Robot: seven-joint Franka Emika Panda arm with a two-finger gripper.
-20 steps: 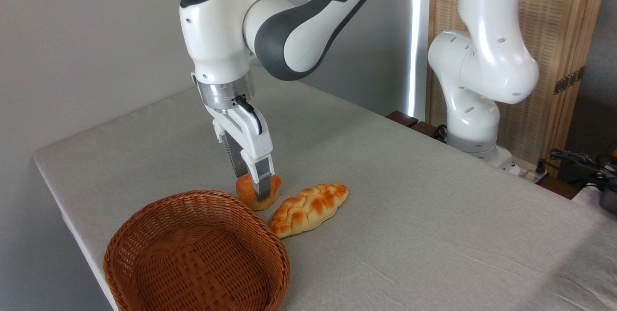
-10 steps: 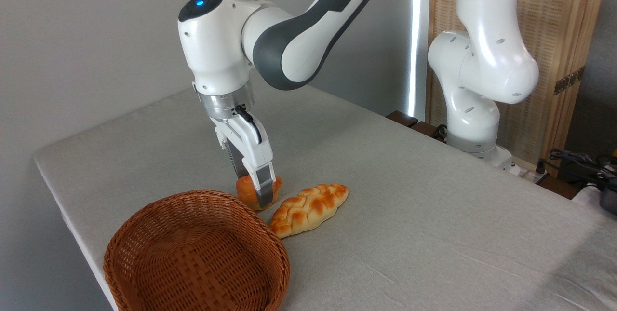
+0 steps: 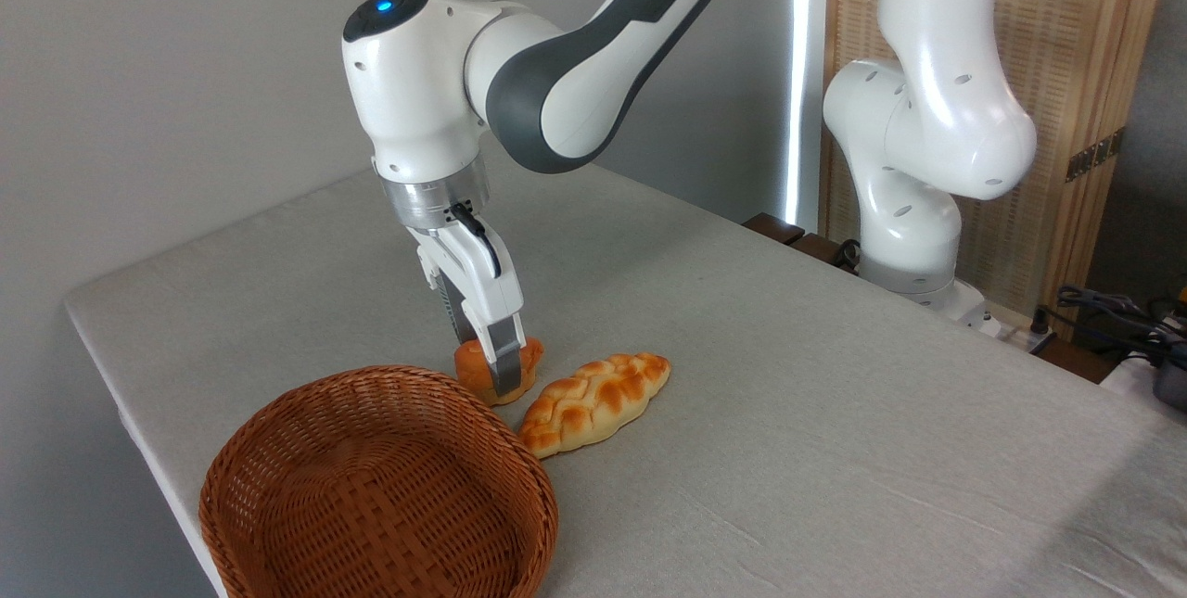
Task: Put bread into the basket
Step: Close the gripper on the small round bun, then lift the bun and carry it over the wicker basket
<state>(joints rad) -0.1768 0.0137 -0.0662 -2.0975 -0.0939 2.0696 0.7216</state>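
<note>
The bread (image 3: 471, 366), a small squat orange bun, sits on the grey table just behind the far rim of the basket (image 3: 306, 396). My gripper (image 3: 495, 379) comes down on it from above. The near finger (image 3: 505, 359) crosses the bun's front and the other finger is behind it, and the jaws are closing on the bun. The bun's underside seems to be at table height. The round reddish-brown wicker basket stands at the front left with nothing in it.
A longer braided golden loaf (image 3: 595, 400) lies right of the bun, almost touching the basket's rim. The arm's white base (image 3: 913, 227) stands at the table's far right. The table's left edge (image 3: 111, 366) runs close to the basket. Cables lie at the far right.
The wrist has shifted a little down, then steadied. The fingers have stayed around the bun, which has not visibly left its spot.
</note>
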